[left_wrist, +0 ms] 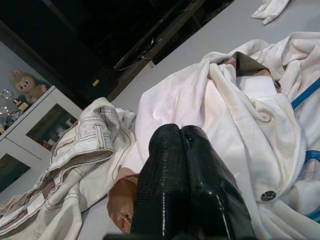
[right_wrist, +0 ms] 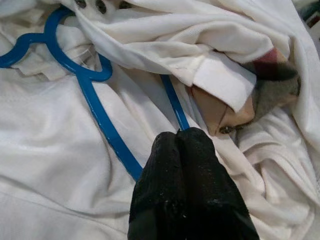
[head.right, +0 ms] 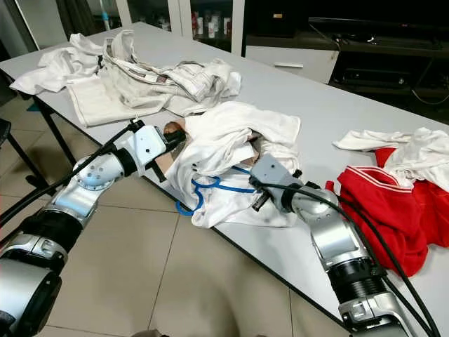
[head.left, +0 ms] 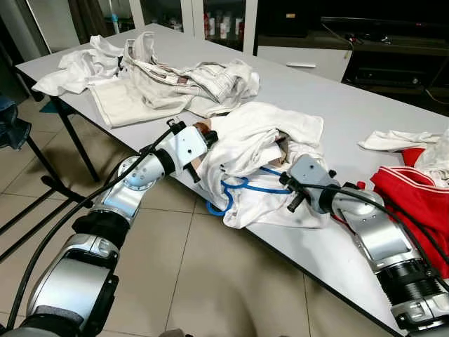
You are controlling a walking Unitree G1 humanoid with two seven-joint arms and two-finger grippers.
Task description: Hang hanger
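A blue plastic hanger point(head.left: 235, 188) lies tangled in a crumpled white garment point(head.left: 256, 137) at the near edge of the grey table point(head.left: 337, 105). Its hook point(head.left: 216, 206) hangs over the edge. My left gripper point(head.left: 210, 135) is shut and presses against the garment's left side, with nothing seen between its fingers point(left_wrist: 165, 165). My right gripper point(right_wrist: 176, 134) is also shut. Its tips rest on the garment where two of the blue hanger's bars point(right_wrist: 97, 107) meet them. I cannot tell whether a bar is pinched. Cloth hides much of the hanger.
A red garment point(head.left: 414, 203) lies by my right arm, with white cloth point(head.left: 396, 140) behind it. More pale clothes point(head.left: 175, 77) are heaped at the table's far left. Tiled floor point(head.left: 203, 281) is below the edge, and a dark chair point(head.left: 10, 130) stands at the left.
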